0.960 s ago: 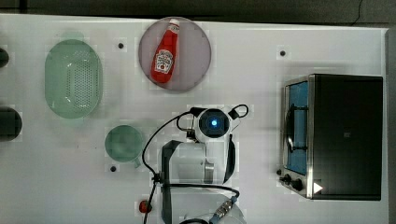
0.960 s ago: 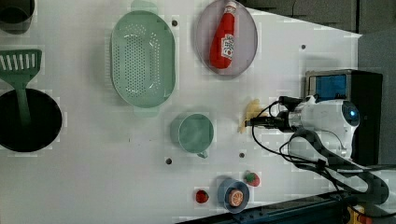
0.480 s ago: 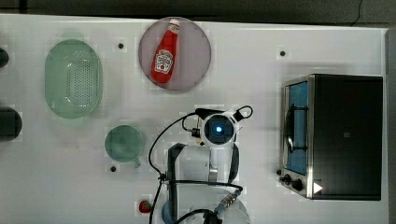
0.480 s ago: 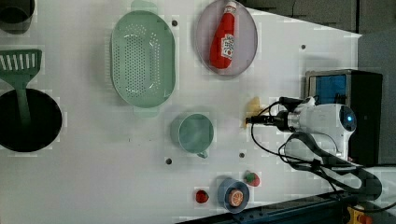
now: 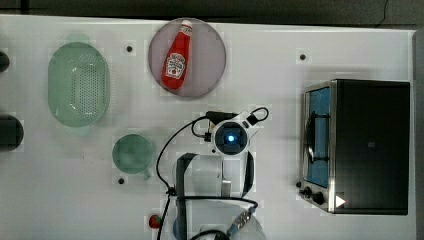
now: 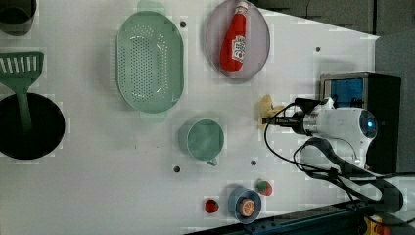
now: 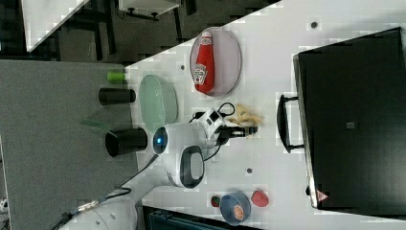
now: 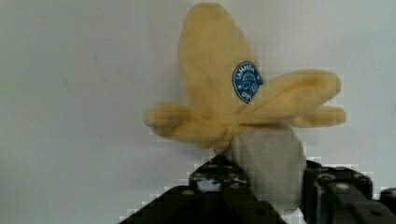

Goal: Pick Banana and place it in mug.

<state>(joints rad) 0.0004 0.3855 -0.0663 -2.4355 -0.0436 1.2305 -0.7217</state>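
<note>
The banana [image 8: 212, 79] is a pale yellow plush piece with peel flaps and a blue sticker, lying on the white table. My gripper [image 8: 266, 189] is down at its whitish end, with a black finger pressed against each side of it, shut on it. In the left view the banana [image 6: 266, 105] pokes out just past the gripper [image 6: 268, 119], to the right of the mug [image 6: 201, 140]. The right view shows the banana [image 7: 244, 116] beside the fingers [image 7: 238, 131]. In the top view the teal mug [image 5: 132, 154] stands upright left of my hand [image 5: 230, 138], which covers the banana.
A ketchup bottle [image 5: 176, 59] lies on a grey plate [image 5: 210, 55]. A pale-green colander [image 5: 78, 83] sits at the top view's left and a toaster oven [image 5: 360, 145] at its right. A blue dish with an orange slice [image 6: 243, 205] and red strawberries [image 6: 265, 186] lie near the table edge.
The fingers have closed in from wide open onto the banana's whitish end. The hand has barely shifted over the table.
</note>
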